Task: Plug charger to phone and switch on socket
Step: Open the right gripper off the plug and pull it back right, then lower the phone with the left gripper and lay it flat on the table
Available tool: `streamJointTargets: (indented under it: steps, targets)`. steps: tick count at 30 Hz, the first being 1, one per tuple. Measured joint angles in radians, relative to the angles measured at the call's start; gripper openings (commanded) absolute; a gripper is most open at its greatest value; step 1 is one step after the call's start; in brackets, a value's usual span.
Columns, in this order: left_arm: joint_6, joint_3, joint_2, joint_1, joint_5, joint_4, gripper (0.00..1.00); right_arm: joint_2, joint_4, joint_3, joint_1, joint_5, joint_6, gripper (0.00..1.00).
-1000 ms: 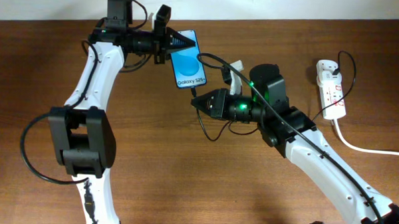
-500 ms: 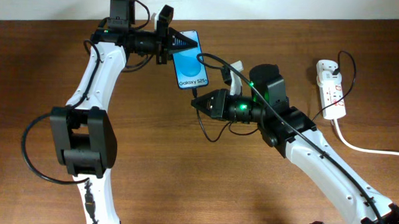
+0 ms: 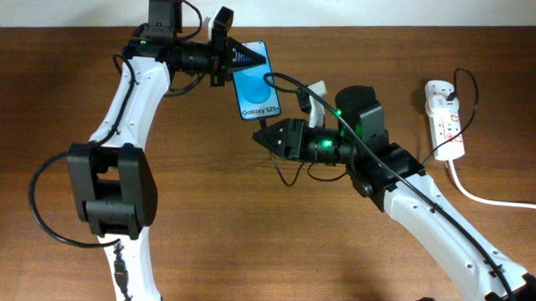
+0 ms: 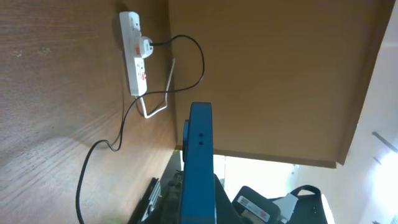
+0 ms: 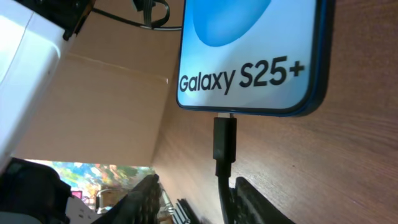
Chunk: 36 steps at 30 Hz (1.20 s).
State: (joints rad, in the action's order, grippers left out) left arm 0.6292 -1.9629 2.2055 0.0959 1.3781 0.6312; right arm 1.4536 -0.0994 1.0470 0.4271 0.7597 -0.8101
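The phone [image 3: 257, 80], blue screen with "Galaxy S25+" text, is held up above the table near its back edge. My left gripper [image 3: 239, 57] is shut on its top end. In the left wrist view the phone [image 4: 199, 155] stands edge-on between the jaws [image 4: 199, 208]. The charger's plug tip [image 5: 224, 138] sits in the port at the phone's bottom edge [image 5: 249, 56]. Its thin black cable [image 3: 288, 84] loops away. My right gripper [image 3: 260, 135] is just below the phone. Its fingers [image 5: 193, 199] are apart, and the cable runs between them close to the right finger. The socket [image 3: 443, 116] lies at the far right.
The socket's thick white lead [image 3: 494, 199] runs off the right edge. The socket also shows in the left wrist view [image 4: 135, 53] with the charger's adapter plugged in. A pale wall borders the table's back edge.
My right gripper's fingers have spread apart around the cable just under the phone. My left gripper and the phone have shifted very slightly.
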Motion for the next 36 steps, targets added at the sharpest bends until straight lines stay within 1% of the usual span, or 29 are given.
streamJointTargets:
  steps: [4,7,11,12,15,17,20,23,26,29,32,36]
  targets:
    - [-0.027,0.0,0.0,-0.001,-0.001,0.001,0.0,0.0,-0.001,0.0,-0.025,0.024,0.003,0.52]
    - [-0.081,0.0,0.0,-0.005,0.005,0.008,0.0,0.002,-0.002,0.0,-0.106,0.051,0.01,0.57]
    - [-0.134,0.0,0.0,-0.008,0.005,0.008,0.0,0.005,-0.008,0.0,-0.217,0.098,0.031,0.59]
    - [-0.145,0.0,0.0,-0.008,0.003,0.011,0.0,0.005,-0.014,0.0,-0.24,0.105,0.037,0.61]
    - [-0.188,-0.002,0.0,-0.007,-0.019,0.072,0.0,0.005,-0.069,0.0,-0.29,0.119,0.073,0.63]
    - [-0.233,-0.004,0.0,-0.006,-0.086,0.182,0.0,0.005,-0.117,0.0,-0.31,0.121,0.106,0.63]
    - [-0.29,-0.005,0.0,-0.004,-0.239,0.338,0.0,0.006,-0.182,0.0,-0.315,0.103,0.151,0.64]
    - [-0.355,-0.003,0.0,0.003,-0.394,0.424,0.0,0.006,-0.228,0.0,-0.315,0.075,0.193,0.64]
    - [-0.424,-0.003,0.0,0.016,-0.528,0.462,0.0,0.006,-0.251,0.0,-0.315,0.057,0.228,0.64]
    - [-0.461,-0.003,0.0,0.031,-0.646,0.472,0.0,0.006,-0.272,0.0,-0.315,0.044,0.25,0.64]
    - [-0.481,-0.003,0.0,0.04,-0.703,0.472,0.0,0.006,-0.298,0.0,-0.315,0.03,0.264,0.63]
    - [-0.492,-0.004,0.031,0.042,-0.701,0.472,0.0,0.006,-0.321,0.0,-0.315,0.011,0.28,0.63]
